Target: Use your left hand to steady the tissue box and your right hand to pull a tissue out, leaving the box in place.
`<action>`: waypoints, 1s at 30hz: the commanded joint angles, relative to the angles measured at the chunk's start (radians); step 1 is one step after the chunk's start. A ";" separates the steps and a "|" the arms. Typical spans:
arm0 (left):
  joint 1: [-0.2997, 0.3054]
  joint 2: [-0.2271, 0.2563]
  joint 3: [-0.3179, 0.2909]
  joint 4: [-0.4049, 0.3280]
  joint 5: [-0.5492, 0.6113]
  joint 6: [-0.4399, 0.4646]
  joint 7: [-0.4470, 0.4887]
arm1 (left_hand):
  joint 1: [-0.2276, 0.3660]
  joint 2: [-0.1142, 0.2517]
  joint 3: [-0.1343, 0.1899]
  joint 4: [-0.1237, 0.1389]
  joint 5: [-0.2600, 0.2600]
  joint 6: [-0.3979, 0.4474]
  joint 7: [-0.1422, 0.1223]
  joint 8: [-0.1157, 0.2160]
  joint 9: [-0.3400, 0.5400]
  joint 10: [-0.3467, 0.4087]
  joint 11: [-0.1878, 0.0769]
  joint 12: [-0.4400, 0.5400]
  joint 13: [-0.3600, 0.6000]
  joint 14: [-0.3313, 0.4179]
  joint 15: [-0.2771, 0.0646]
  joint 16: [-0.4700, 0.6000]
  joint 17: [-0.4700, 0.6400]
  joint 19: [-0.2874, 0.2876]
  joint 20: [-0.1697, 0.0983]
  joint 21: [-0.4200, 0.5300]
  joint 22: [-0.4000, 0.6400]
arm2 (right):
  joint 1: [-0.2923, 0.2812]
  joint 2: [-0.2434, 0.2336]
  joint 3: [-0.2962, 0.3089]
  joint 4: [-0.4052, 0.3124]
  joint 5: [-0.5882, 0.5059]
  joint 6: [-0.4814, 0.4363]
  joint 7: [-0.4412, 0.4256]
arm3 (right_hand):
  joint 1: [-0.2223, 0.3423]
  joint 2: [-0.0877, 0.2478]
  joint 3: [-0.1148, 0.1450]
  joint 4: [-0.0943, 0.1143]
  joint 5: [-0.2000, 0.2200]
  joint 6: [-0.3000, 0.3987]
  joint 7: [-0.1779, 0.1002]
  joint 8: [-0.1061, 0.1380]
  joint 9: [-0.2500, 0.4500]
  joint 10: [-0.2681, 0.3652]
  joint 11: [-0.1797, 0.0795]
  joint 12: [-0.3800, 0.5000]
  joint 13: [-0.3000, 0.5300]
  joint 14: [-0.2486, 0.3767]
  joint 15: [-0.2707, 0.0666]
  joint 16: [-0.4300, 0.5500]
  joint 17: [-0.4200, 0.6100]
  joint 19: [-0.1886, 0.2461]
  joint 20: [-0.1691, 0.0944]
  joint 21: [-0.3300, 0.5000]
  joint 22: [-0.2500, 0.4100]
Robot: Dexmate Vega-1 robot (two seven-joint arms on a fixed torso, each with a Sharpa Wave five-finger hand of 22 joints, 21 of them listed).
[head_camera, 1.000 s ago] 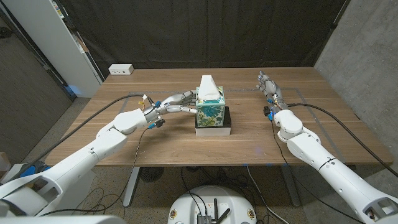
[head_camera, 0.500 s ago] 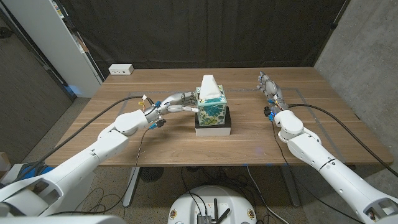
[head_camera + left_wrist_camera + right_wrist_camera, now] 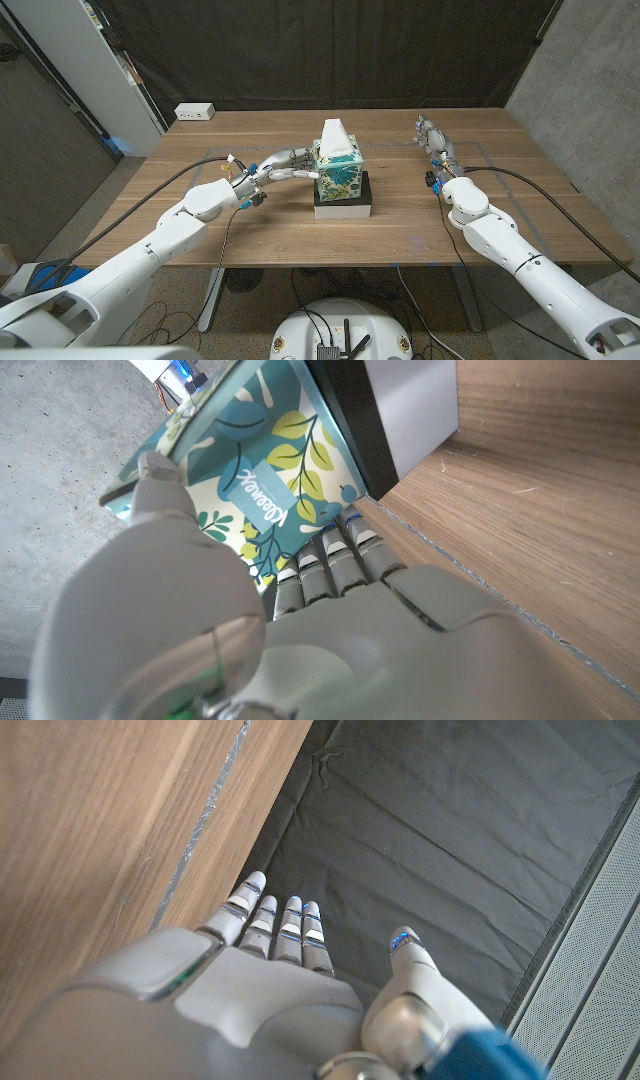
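A teal tissue box (image 3: 339, 174) with a leaf pattern stands on a black-and-white base (image 3: 345, 204) at the table's middle. A white tissue (image 3: 336, 136) sticks up from its top. My left hand (image 3: 281, 164) reaches in from the box's left side, fingertips touching the box wall. In the left wrist view the fingers (image 3: 330, 558) lie against the printed side of the tissue box (image 3: 255, 475), thumb above. My right hand (image 3: 432, 137) stands well to the right of the box, fingers stretched toward the table's far edge, holding nothing. The right hand (image 3: 270, 955) has straight, parted fingers.
A white power strip (image 3: 194, 112) lies at the table's far left corner. A black curtain (image 3: 330, 50) hangs behind the table. Tape lines (image 3: 478, 152) mark the tabletop near my right hand. Cables run along both arms.
My left hand has closed further on the box's side. The right hand has not moved, but the box has turned slightly on its base.
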 commanded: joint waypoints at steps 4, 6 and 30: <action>-0.002 0.022 -0.010 -0.032 -0.011 0.019 -0.019 | 0.018 0.030 0.014 0.006 -0.010 0.039 0.011 0.056 0.026 0.005 0.002 -0.006 0.004 -0.001 -0.036 -0.004 0.001 0.004 0.006 -0.008 0.003 | -0.012 -0.003 0.002 -0.010 -0.001 0.001 -0.005 | 0.003 0.007 0.003 -0.004 -0.002 0.007 -0.004 0.007 0.003 0.009 0.000 0.001 0.001 0.008 0.005 -0.001 0.002 0.004 0.001 -0.002 0.003; -0.003 0.025 -0.012 -0.036 -0.005 0.014 -0.018 | 0.017 0.030 0.015 0.006 -0.013 0.041 0.013 0.057 0.026 0.009 -0.001 -0.005 0.004 -0.001 -0.036 -0.004 0.001 0.004 0.006 -0.008 0.003 | -0.015 -0.002 0.003 -0.011 -0.001 0.002 -0.006 | 0.003 0.007 0.003 -0.004 -0.002 0.007 -0.003 0.007 0.003 0.010 0.000 0.001 0.001 0.008 0.005 -0.001 0.002 0.005 0.001 -0.002 0.003; -0.037 0.067 -0.040 -0.102 -0.010 0.029 -0.051 | 0.004 0.044 0.027 0.010 -0.036 0.037 0.017 0.058 0.026 0.009 0.004 -0.015 0.007 -0.001 -0.036 -0.006 0.001 0.003 0.006 -0.009 0.004 | -0.029 0.001 0.008 -0.013 0.001 0.006 -0.016 | 0.001 0.008 0.003 -0.009 -0.002 0.007 -0.004 0.007 0.003 0.011 0.001 0.001 0.001 0.008 0.002 -0.002 0.002 0.004 0.001 -0.003 0.003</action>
